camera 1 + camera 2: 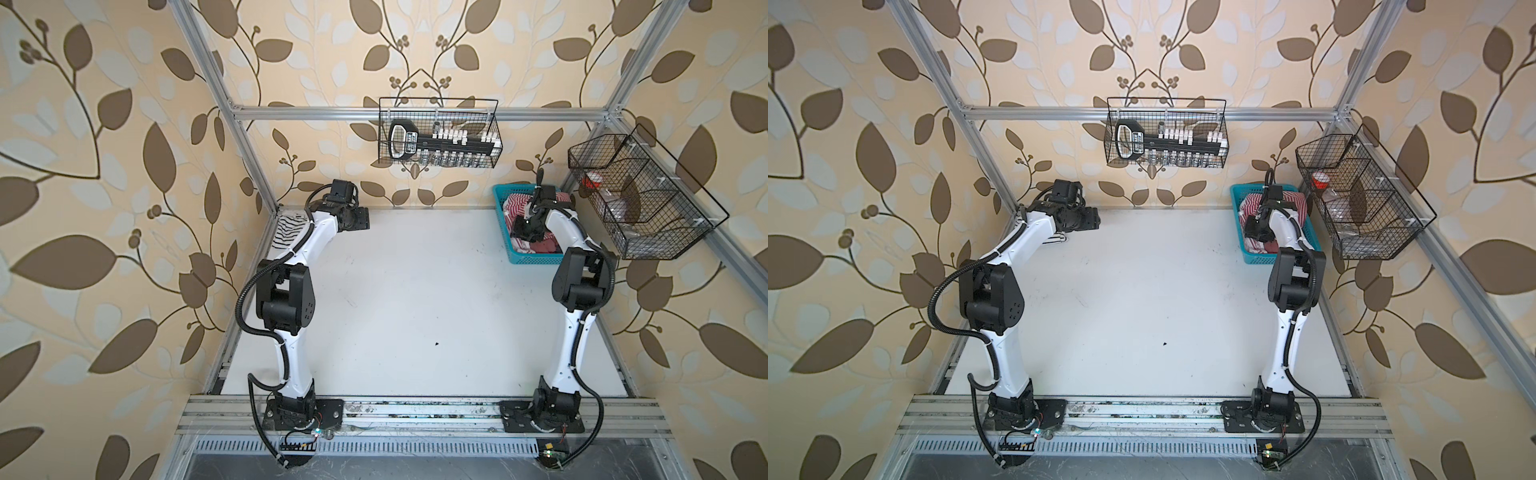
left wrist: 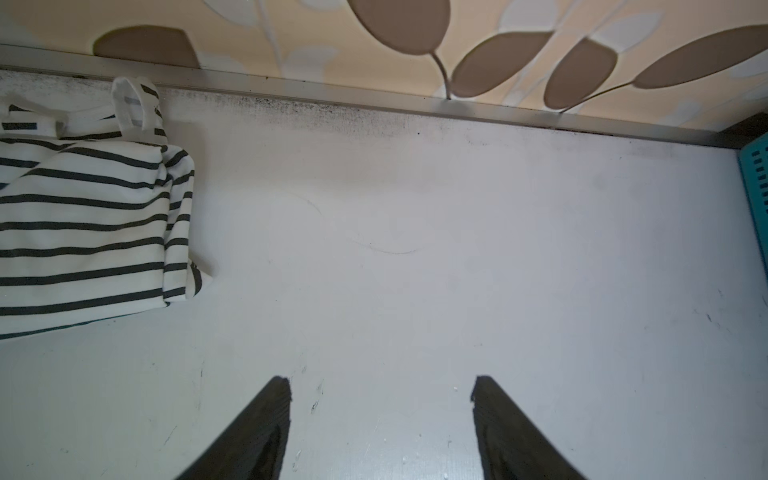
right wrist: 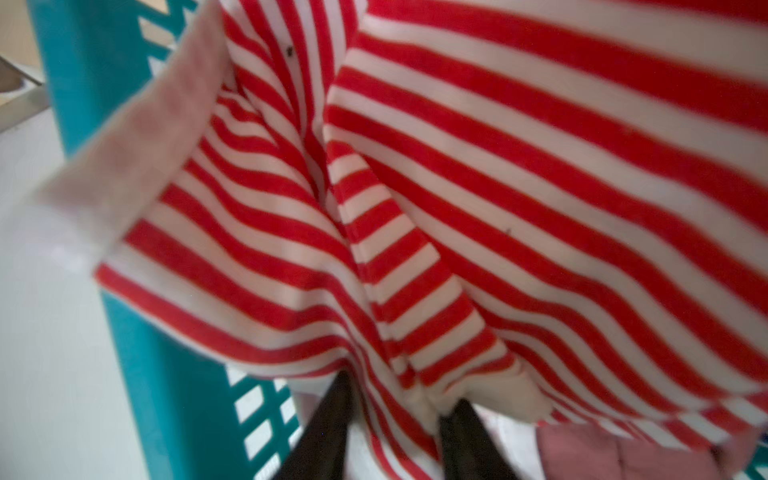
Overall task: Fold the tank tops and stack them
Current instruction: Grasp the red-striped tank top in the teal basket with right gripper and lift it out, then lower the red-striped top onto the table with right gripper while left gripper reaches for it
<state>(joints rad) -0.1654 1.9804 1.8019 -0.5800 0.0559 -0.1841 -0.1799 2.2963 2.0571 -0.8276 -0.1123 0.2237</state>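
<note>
In teal basket (image 3: 95, 62): red-striped tank top (image 3: 498, 187), likely soft, light, limp; right gripper (image 3: 399, 399) clenched on bunched fold. Hem edge better hold. Well apart from basket, black-striped tank top (image 2: 83, 216) folded on desk (image 2: 457, 249); left gripper (image 2: 380, 386) released.

My two arms look alike. The left arm (image 1: 293, 365) and the right arm (image 1: 571, 353) wear smooth white shells on their long links, with chunky black housings (image 1: 286, 299) at the joints. I see a black corrugated cable (image 1: 240, 309) running along each, strapped on with white ties. Each stands on a black base plate (image 1: 330, 409) dotted with small screw heads. The fingers (image 2: 253, 432) of my left hand (image 2: 380, 388) are dark and finely ribbed; the right hand (image 3: 401, 390) shows dark fingers too, blurred.
</note>
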